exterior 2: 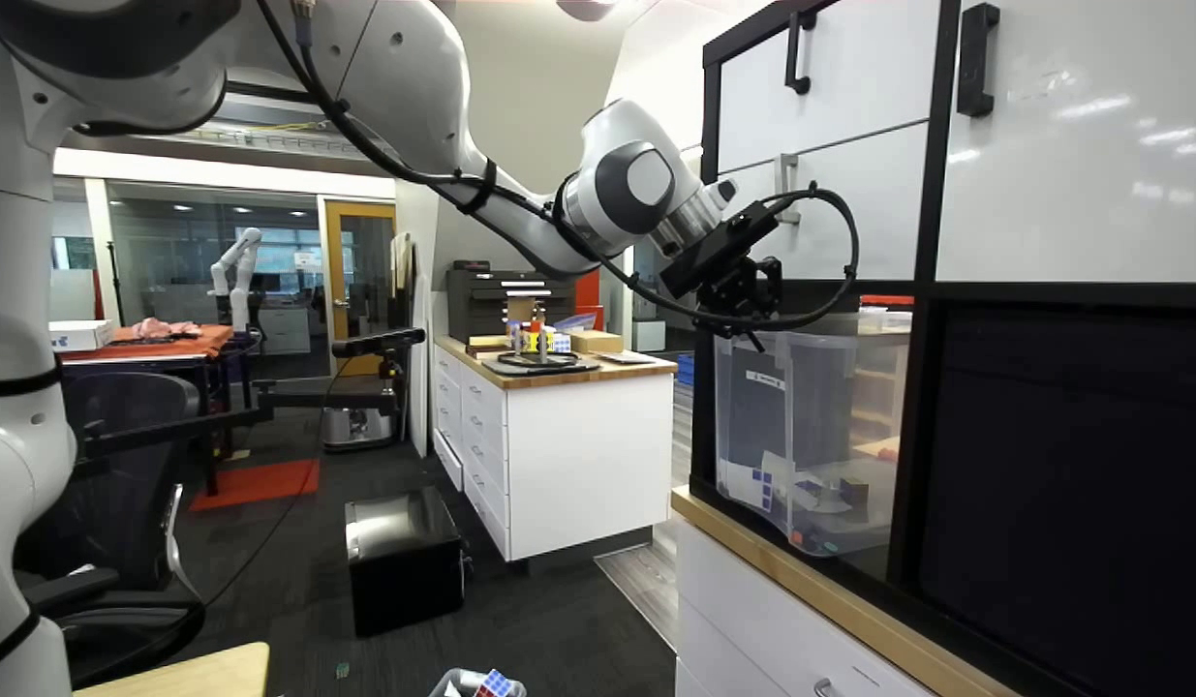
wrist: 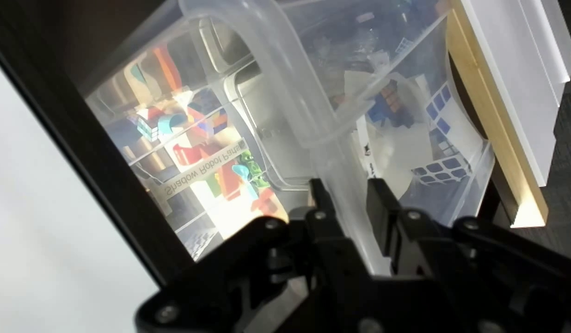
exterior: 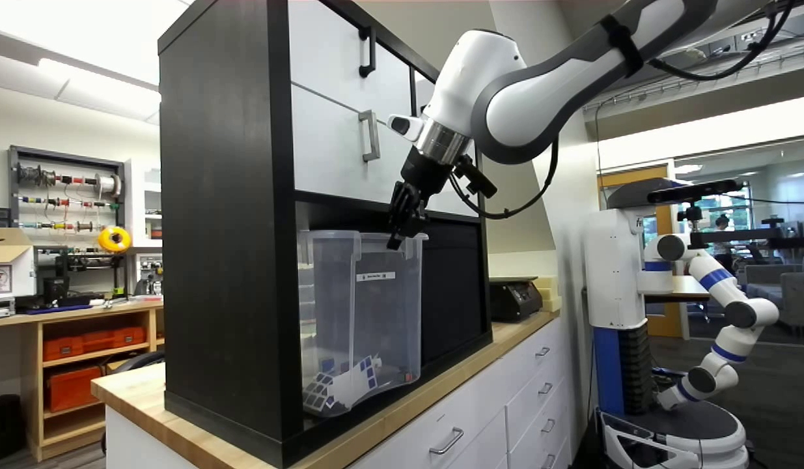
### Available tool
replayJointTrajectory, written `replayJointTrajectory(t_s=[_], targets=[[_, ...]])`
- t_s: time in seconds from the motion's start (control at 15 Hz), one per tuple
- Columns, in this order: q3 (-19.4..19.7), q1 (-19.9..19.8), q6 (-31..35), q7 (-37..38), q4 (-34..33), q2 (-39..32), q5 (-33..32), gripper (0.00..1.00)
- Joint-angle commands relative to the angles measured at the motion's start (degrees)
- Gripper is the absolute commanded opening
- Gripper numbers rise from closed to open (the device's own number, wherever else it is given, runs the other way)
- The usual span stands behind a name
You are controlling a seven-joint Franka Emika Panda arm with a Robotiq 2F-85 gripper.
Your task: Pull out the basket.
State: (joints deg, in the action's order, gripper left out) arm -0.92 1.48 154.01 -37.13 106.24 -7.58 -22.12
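Claw [wrist: 347, 190], black, at 5 o'clock in the wrist view: its two fingers [wrist: 382, 203] stand close together either side of the bin's rim [wrist: 298, 88], which fills the gap, so prob. clamped on it. Rim slants from 11 o'clock down to 5.

Outward from the claw, in an exterior view: bin [exterior: 388, 319], clear plastic, at 6 o'clock, in a bottom-row cubby [exterior: 323, 216] of a black cabinet [exterior: 219, 228], w/ bits [wrist: 440, 169], some checked blue & white, low inside. White drawer [exterior: 330, 163] at 10, arm [exterior: 525, 104] at 1, wood counter [exterior: 415, 405] under it all at 6.

Could go wrong: hold is on one stretch of rim, so an uneven pull may twist the bin & jam it vs. the cubby wall. Smooth plastic may slip if the squeeze is weak. Lifting en route may knock the cubby's top; pulling too far may tip the bin off the counter, as the ledge looks narrow.

Hard to make out: pad contact, the bin's back end, & how far, if at all, it pokes past the cabinet front. Label [wrist: 202, 167] at 9 o'clock in the wrist view reads "Shadow Robot Parts", flipped; can't tell if it's on the bin or behind. Glare washes out stuff nearby.
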Motion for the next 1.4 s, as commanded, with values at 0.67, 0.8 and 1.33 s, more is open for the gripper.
replayJointTrajectory(t_s=[0.67, 0.8, 1.33], targets=[[0.7, -0.9, -1.4, -4.7, 12.6, 13.5, -0.3, 0.06], [1.0, -0.9, -1.2, -5.3, 15.4, 16.1, -0.3, 0.05], [2.3, -0.4, -1.2, -5.3, 22.4, 23.9, 0.3, 0.74]])
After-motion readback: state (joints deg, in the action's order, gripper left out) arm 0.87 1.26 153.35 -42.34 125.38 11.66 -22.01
